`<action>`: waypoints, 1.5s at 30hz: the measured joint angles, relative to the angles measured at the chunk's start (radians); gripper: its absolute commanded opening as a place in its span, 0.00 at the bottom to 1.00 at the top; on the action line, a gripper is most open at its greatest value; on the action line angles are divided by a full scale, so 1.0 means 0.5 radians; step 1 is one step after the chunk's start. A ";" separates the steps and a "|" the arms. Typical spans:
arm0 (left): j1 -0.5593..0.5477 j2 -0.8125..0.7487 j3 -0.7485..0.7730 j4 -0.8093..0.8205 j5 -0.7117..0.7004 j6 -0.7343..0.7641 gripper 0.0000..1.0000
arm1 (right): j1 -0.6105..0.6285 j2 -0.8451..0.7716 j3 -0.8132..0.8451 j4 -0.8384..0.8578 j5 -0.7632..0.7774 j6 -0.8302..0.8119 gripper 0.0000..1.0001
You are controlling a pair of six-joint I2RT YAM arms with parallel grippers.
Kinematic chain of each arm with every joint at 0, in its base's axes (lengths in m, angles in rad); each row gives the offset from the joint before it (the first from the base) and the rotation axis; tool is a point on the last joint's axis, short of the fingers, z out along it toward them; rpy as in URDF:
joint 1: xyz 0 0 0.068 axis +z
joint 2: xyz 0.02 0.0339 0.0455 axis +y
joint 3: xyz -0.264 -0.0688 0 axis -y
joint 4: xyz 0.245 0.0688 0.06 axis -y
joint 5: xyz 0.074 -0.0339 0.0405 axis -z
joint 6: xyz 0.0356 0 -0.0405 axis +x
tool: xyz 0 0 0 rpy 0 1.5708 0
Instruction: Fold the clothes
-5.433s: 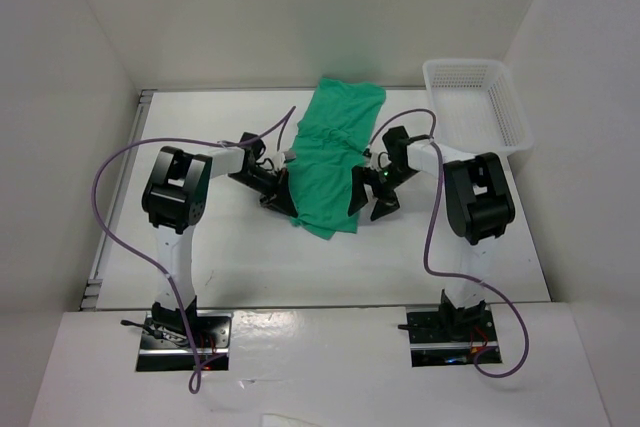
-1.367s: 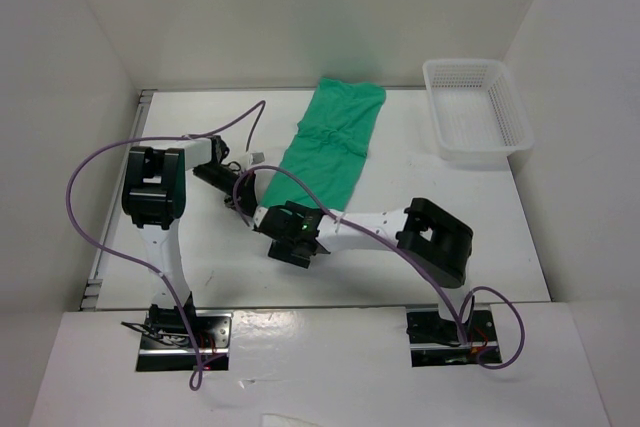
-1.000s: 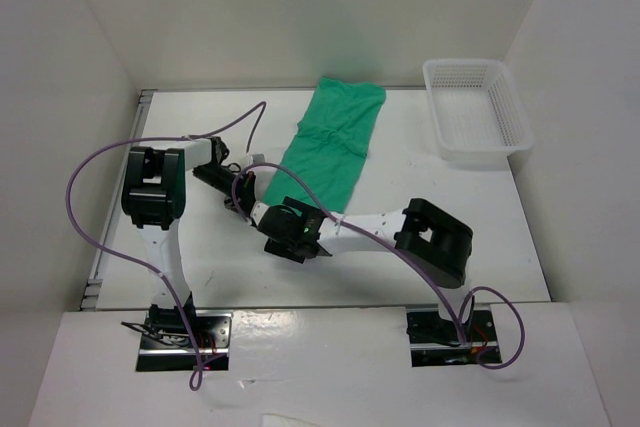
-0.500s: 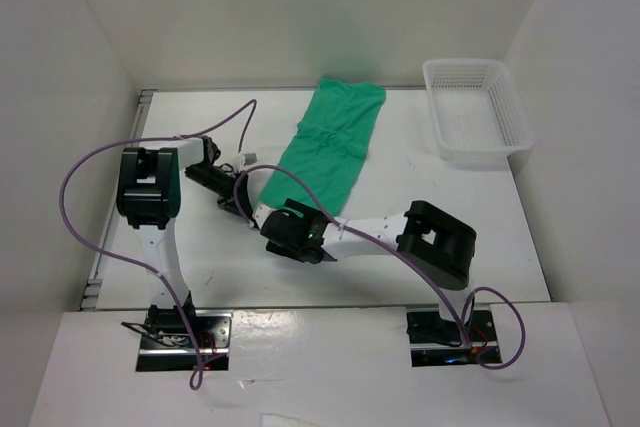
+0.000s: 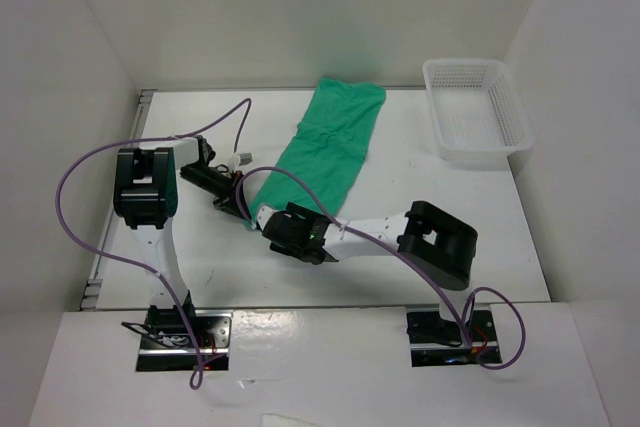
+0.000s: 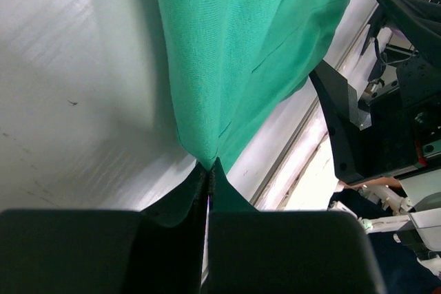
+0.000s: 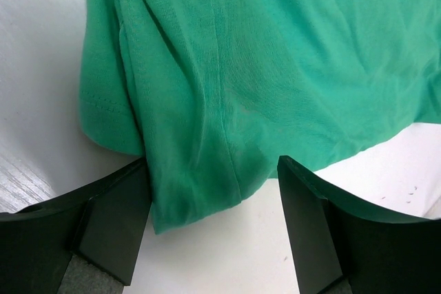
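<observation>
Green T-shirt (image 5: 335,147) lies mid-frame in the top view; left tool (image 6: 209,187) clamps its lower corner, right tool (image 7: 212,170) gapes apart, hem between its jaws.

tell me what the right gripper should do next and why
Probably close the right gripper on the shirt. Its jaws stand open with the shirt's near edge lying between them, and nothing is pinched there yet. The left gripper is shut on the fabric close by, so a second grip would likely let both arms lift that end for a fold.
</observation>
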 measured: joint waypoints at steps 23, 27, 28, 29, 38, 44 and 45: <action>0.000 0.000 0.010 -0.110 0.043 0.082 0.00 | 0.000 0.123 0.163 -0.098 -0.137 -0.039 0.46; 0.000 0.000 0.010 -0.117 0.044 0.104 0.00 | -0.002 0.146 0.182 -0.101 -0.188 -0.052 0.33; 0.000 0.000 0.010 -0.121 0.045 0.105 0.00 | -0.002 0.148 0.182 -0.103 -0.198 -0.059 0.31; 0.000 0.000 0.010 -0.122 0.044 0.105 0.00 | -0.002 0.150 0.182 -0.104 -0.208 -0.061 0.25; 0.002 0.001 0.077 -0.185 0.056 0.124 0.00 | -0.034 0.157 0.214 -0.159 -0.327 -0.120 0.05; 0.026 0.001 0.226 -0.310 0.054 0.214 0.00 | -0.262 0.189 0.419 -0.452 -0.746 -0.175 0.05; 0.031 0.001 0.248 -0.339 0.053 0.236 0.00 | -0.301 0.203 0.464 -0.504 -0.810 -0.188 0.05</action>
